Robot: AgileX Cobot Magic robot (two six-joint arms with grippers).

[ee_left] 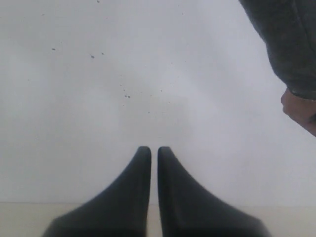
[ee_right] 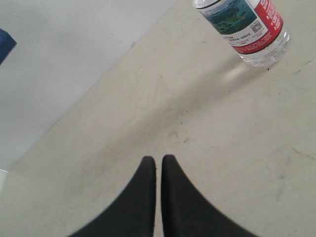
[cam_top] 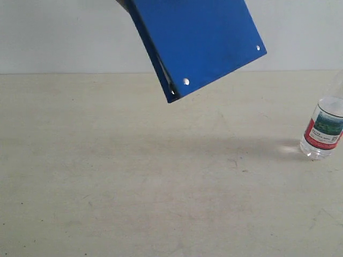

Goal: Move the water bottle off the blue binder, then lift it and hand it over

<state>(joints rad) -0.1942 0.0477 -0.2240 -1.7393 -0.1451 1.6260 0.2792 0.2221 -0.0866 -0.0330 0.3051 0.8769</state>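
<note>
Bright blue and flat, the rectangular ring binder (cam_top: 198, 43) hung tilted in the air well above the pale counter (cam_top: 134, 187). Its spine corner pointed down, two silver rivets (cam_top: 186, 82) showed near the spine, and its upper part ran out of the exterior view, so what held it could not be told. The small clear plastic water bottle (cam_top: 324, 128) with the red, white and green label stood upright on the counter, well apart from the binder, at the right edge of that view.

The right end effector (ee_right: 159, 160) hovered over the counter near the bottle, its dark fingers almost together and holding nothing. The left end effector (ee_left: 154, 150) was likewise nearly closed and empty, facing a pale wall (ee_left: 98, 74). A person's hand (ee_left: 298, 111) in a dark sleeve showed at the edge of its view.
</note>
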